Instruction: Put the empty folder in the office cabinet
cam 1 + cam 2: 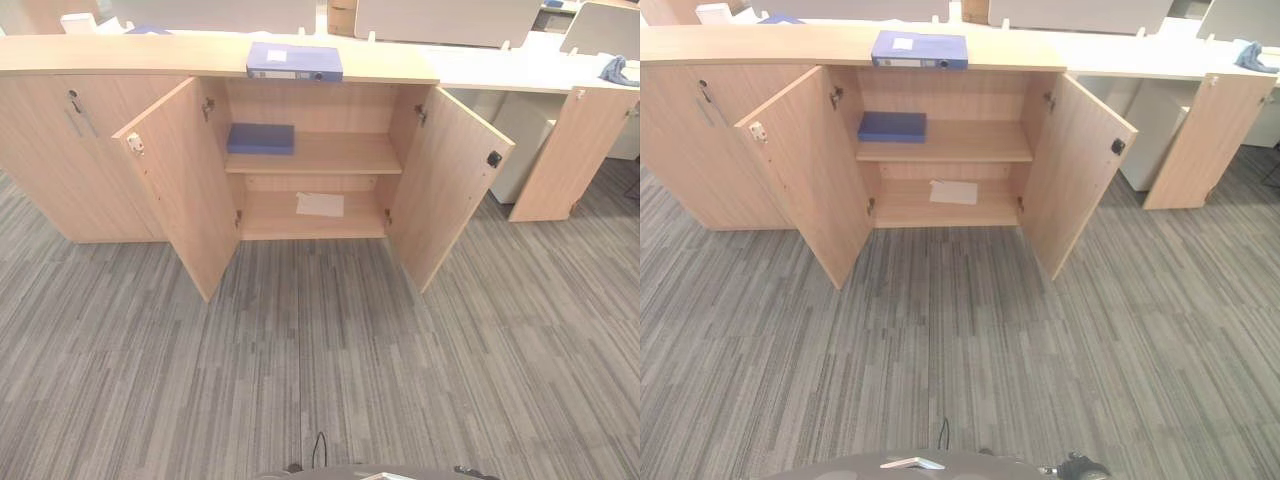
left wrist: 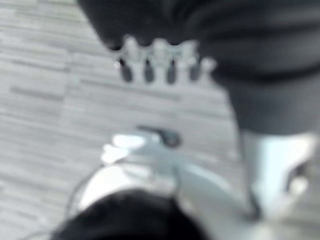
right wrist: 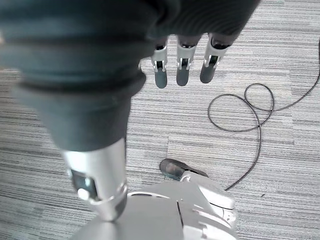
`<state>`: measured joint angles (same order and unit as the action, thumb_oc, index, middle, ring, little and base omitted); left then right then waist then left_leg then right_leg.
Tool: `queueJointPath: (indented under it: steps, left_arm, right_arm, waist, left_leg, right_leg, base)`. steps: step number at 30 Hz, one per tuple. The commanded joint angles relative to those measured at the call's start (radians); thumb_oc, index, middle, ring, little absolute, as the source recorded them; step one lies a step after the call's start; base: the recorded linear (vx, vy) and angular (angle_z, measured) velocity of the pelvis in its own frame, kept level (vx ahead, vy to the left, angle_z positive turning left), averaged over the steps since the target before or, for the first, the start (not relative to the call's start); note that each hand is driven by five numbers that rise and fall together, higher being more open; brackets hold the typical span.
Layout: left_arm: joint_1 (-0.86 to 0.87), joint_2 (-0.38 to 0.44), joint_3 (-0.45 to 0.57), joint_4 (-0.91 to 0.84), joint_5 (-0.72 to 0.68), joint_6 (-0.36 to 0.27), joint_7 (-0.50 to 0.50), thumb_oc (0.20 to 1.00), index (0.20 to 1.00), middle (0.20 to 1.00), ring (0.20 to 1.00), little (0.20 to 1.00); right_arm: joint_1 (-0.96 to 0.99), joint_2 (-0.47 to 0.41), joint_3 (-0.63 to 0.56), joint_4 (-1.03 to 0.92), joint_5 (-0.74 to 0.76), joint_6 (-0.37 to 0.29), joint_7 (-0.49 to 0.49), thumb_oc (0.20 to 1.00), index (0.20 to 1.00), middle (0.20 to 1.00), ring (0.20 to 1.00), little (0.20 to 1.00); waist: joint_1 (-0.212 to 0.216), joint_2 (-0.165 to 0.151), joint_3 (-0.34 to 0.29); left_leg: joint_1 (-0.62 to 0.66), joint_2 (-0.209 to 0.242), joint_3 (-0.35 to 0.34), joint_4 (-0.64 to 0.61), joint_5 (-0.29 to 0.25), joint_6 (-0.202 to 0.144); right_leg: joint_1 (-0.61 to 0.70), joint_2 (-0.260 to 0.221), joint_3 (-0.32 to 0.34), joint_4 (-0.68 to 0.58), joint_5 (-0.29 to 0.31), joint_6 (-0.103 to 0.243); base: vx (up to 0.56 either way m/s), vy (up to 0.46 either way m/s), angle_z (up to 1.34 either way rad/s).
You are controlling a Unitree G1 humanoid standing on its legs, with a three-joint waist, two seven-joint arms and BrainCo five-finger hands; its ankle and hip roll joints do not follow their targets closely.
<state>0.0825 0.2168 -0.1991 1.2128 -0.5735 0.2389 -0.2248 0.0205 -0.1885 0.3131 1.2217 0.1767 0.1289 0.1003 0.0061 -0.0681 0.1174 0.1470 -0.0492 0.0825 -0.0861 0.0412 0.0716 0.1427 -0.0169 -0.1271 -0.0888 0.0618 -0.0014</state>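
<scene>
A blue folder (image 1: 294,61) lies on a light-wood cabinet (image 1: 330,153), above grey striped carpet (image 1: 320,350).

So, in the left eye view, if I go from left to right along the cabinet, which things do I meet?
Closed door with a key → open left door → dark blue folder on the upper shelf → white paper on the lower shelf → open right door → blue cloth on the far desk.

Grey striped carpet (image 1: 300,360), white sheet of paper (image 1: 320,204) on the bottom shelf, blue cloth (image 1: 617,70) far right on the counter (image 1: 520,70)
</scene>
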Motion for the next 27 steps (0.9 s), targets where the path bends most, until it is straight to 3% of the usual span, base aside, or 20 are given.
queueJointPath:
  steps: [1, 27]
  left_arm:
    - [-0.061, -0.04, -0.018, 0.038, -0.004, 0.011, 0.001, 1.0, 1.0, 1.0, 1.0, 1.0]
    - [-0.059, -0.041, -0.005, 0.052, -0.026, 0.044, -0.004, 1.0, 1.0, 1.0, 1.0, 1.0]
  right_arm:
    - [-0.058, -0.037, 0.001, 0.037, -0.014, -0.006, 0.014, 1.0, 1.0, 1.0, 1.0, 1.0]
    - [-0.055, -0.04, -0.011, 0.045, -0.015, -0.013, 0.022, 1.0, 1.0, 1.0, 1.0, 1.0]
  waist:
    - [-0.006, 0.045, -0.005]
    - [-0.015, 0.051, -0.008]
  left_leg:
    - [0.013, -0.017, 0.002, -0.001, -0.125, -0.004]
    - [0.013, -0.012, 0.008, -0.001, -0.123, -0.007]
  right_leg:
    - [0.01, 0.023, 0.02, 0.008, -0.078, 0.051]
    - [0.012, 0.028, 0.025, 0.004, -0.077, 0.048]
  base:
    - [0.01, 0.003, -0.04]
    - [0.0, 0.0, -0.01]
